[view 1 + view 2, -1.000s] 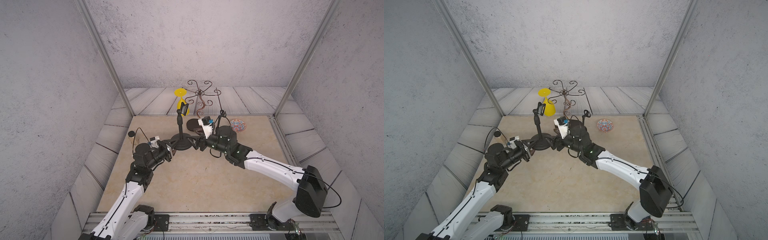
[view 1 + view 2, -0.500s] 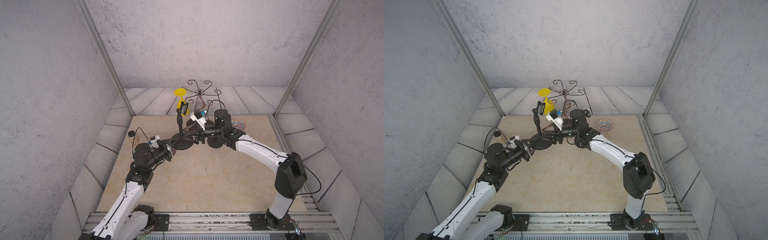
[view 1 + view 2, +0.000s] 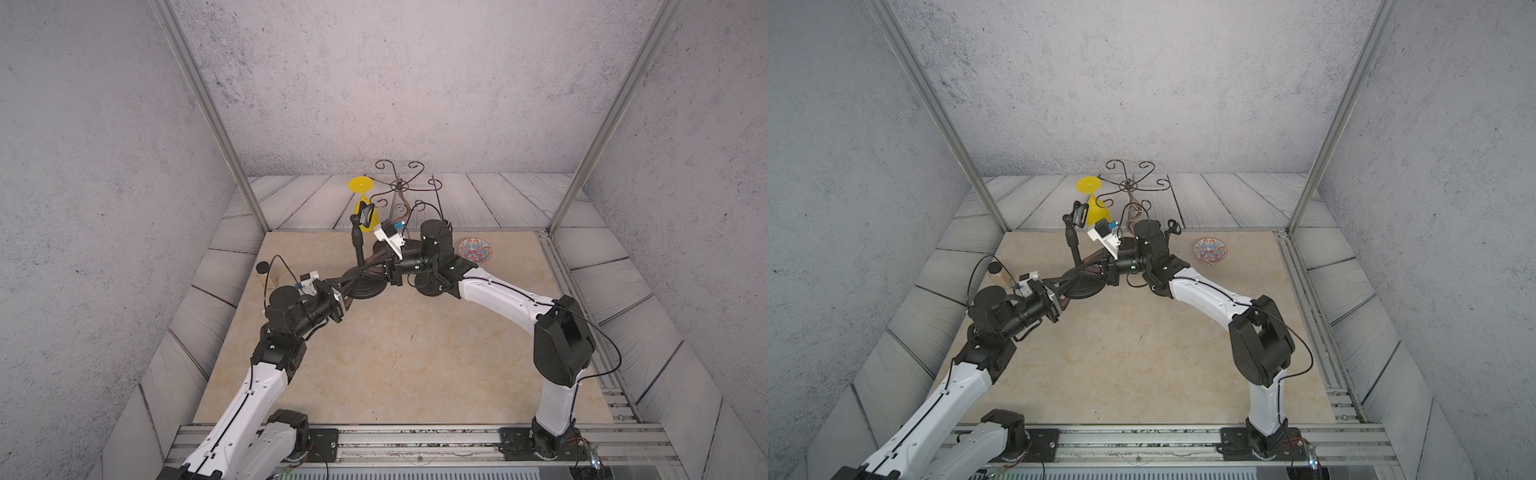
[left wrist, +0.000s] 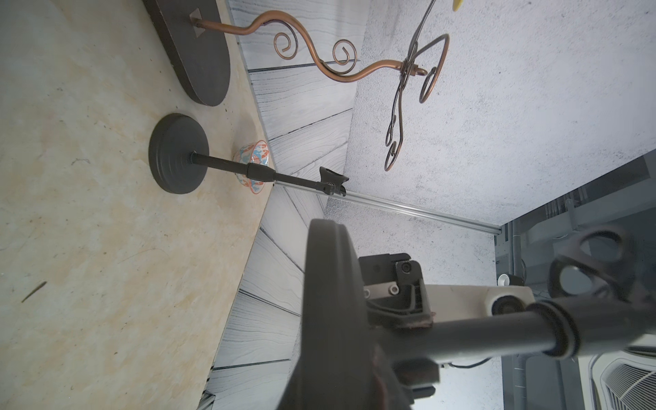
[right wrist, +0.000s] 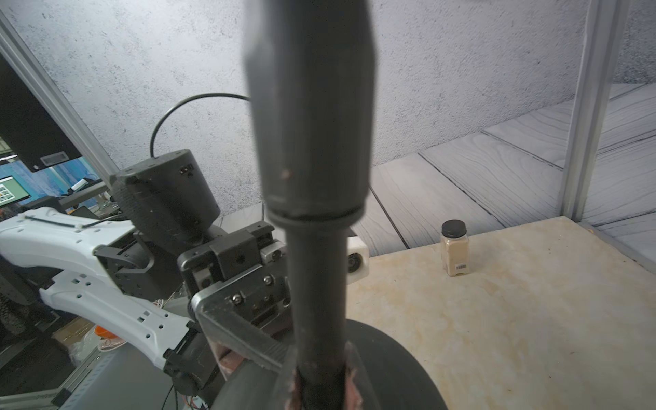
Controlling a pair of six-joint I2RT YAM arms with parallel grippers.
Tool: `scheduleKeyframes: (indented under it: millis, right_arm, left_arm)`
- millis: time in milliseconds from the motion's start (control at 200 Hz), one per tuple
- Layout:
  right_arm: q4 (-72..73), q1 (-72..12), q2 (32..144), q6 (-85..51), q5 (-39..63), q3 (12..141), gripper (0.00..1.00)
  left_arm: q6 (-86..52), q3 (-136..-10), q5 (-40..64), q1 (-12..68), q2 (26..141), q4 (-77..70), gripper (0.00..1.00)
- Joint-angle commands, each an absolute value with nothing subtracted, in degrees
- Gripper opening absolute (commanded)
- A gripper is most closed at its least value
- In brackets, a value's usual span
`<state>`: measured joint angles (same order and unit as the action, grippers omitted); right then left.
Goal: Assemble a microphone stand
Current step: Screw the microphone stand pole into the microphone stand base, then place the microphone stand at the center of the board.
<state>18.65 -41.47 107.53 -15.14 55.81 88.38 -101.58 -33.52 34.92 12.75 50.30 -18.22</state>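
The microphone stand (image 3: 356,237) is held toward the back of the worktop (image 3: 395,353), between the two arms, with its round black base (image 3: 370,289) lifted off the surface. I cannot tell whether the base is fully level. Its pole (image 5: 312,284) rises from the middle of the base and leans a little in both top views, and the clip (image 3: 365,214) sits at the top. The left gripper (image 3: 345,286) reaches in from the near-left, and its fingers (image 5: 241,337) are pressed onto the rim of the base, pinching it. The right gripper (image 3: 365,267) comes in from the other side. In the right wrist view its fingers (image 5: 355,383) are clamped on the pole just above the base, one on each side. A second stand (image 4: 227,165) stands upright just behind the right arm's wrist, apart from both grippers. A patterned bowl (image 3: 476,250) sits near it, toward the back right. At the back edge is a curly wire rack (image 3: 399,189) with an upturned yellow glass (image 3: 360,184) hanging on it, just behind the clip. A spice jar (image 5: 454,250) with a black cap stands at the left edge of the worktop, well apart from the base.
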Motion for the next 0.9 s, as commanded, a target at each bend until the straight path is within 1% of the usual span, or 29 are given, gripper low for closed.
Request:
scheduleKeyframes:
  millis: [0,80,120,170,215,280,320,355,425,475,540,621,631,651,676,721,751,811,896]
  right_arm:
    - [17.5,-42.81,105.39,-15.8,46.13,85.67,0.0]
    - [18.16,-44.16,102.86,-15.8,37.18,82.1,0.0]
    - [18.85,-45.49,101.09,-16.2,28.97,79.61,0.0]
    - [20.15,-47.26,99.49,-16.83,22.34,76.76,0.0]
    - [21.31,-49.26,98.28,-18.46,14.12,74.62,0.0]
    - [19.49,-52.89,97.25,-22.87,-1.76,73.29,0.0]
    - [16.16,-55.44,97.25,-26.12,-14.19,74.02,0.0]
    - [14.04,-57.73,97.74,-27.95,-21.11,75.16,0.0]
    - [12.46,-61.17,99.14,-29.77,-27.91,77.74,0.0]
    - [11.33,-62.73,99.55,-30.48,-30.81,79.22,0.0]
    - [11.0,-63.75,99.41,-30.52,-32.63,79.89,0.0]
    - [11.78,-63.74,98.12,-29.66,-32.27,78.86,0.0]
    - [11.95,-63.7,97.88,-29.28,-32.1,78.67,0.02]
    - [12.53,-63.63,97.46,-28.1,-31.34,78.14,0.11]
    - [13.58,-63.51,96.72,-26.32,-29.91,77.34,0.24]
    - [15.88,-63.24,95.48,-22.83,-26.02,75.53,0.45]
    - [17.17,-62.83,94.69,-20.91,-23.48,74.39,0.56]
    - [18.99,-61.85,93.15,-18.28,-18.76,72.77,0.66]
    - [22.01,-59.49,91.87,-16.88,-11.12,70.73,0.71]
  left_arm:
    - [-99.93,-36.21,35.95,13.01,49.35,-23.83,0.0]
    - [-99.89,-36.19,35.86,13.01,49.41,-23.74,0.0]
    - [-99.82,-36.15,35.86,13.01,49.47,-23.73,0.0]
    - [-99.76,-36.12,35.81,13.01,49.48,-23.75,0.0]
    - [-99.7,-36.12,35.78,13.01,49.48,-23.73,0.0]
    - [-99.54,-36.06,35.82,13.01,49.56,-23.64,0.0]
    - [-99.41,-35.95,35.73,13.01,49.48,-23.46,0.0]
    - [-99.42,-35.79,35.75,13.01,49.44,-23.42,0.0]
    - [-99.24,-35.44,35.76,13.01,49.48,-23.13,0.0]
    - [-99.15,-35.29,35.69,13.01,49.54,-23.01,0.0]
    - [-99.02,-35.08,35.65,13.0,49.57,-22.88,0.0]
    - [-98.75,-34.87,35.44,13.01,49.48,-22.41,0.0]
    - [-98.71,-34.75,35.43,13.01,49.48,-22.41,0.0]
    - [-98.66,-34.68,35.35,12.96,49.48,-22.46,0.0]
    - [-98.64,-34.55,35.34,12.94,49.48,-22.41,0.0]
    - [-98.68,-34.37,35.25,12.99,49.48,-22.41,0.0]
    - [-98.63,-34.28,35.25,12.96,49.54,-22.41,0.0]
    - [-98.44,-34.08,35.16,12.9,49.57,-22.34,0.0]
    - [-98.35,-33.62,35.24,12.97,49.48,-22.32,0.0]
